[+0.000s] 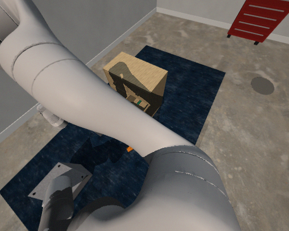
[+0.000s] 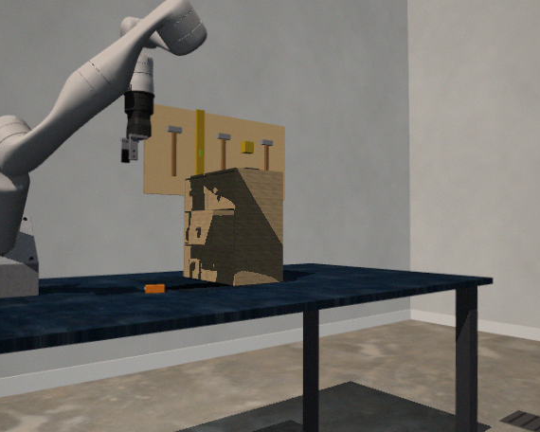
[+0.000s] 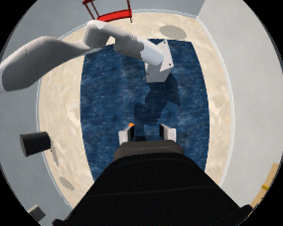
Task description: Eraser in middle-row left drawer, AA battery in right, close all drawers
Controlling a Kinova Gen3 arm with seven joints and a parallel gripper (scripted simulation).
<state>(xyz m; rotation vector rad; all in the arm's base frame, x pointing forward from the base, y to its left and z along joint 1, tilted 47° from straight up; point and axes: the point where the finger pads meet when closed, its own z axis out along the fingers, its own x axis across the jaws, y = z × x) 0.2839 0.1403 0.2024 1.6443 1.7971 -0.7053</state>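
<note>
The small wooden chest (image 1: 142, 66) (image 2: 261, 213) stands upright on the table. Its middle-row right drawer (image 2: 202, 224) is pulled partly out. A small green thing (image 1: 139, 102) lies inside this drawer, perhaps the AA battery. An orange block (image 1: 130, 148) (image 2: 154, 288) (image 3: 131, 125) with a pale end in the exterior view lies on the table in front of the chest, perhaps the eraser. My gripper (image 2: 129, 160) (image 3: 146, 130) is open and empty, pointing down, high above the table in front of the chest. My arm hides part of the chest's front in the top view, including most of the left drawers.
My arm's base (image 1: 48, 177) (image 2: 10, 279) (image 3: 159, 74) stands on the dark blue table (image 1: 183, 101) (image 2: 385, 284) (image 3: 104, 94), facing the chest's drawer side. My forearm (image 1: 92, 99) (image 2: 83, 85) slopes high over the table. A tool board (image 2: 162, 182) hangs on the wall behind.
</note>
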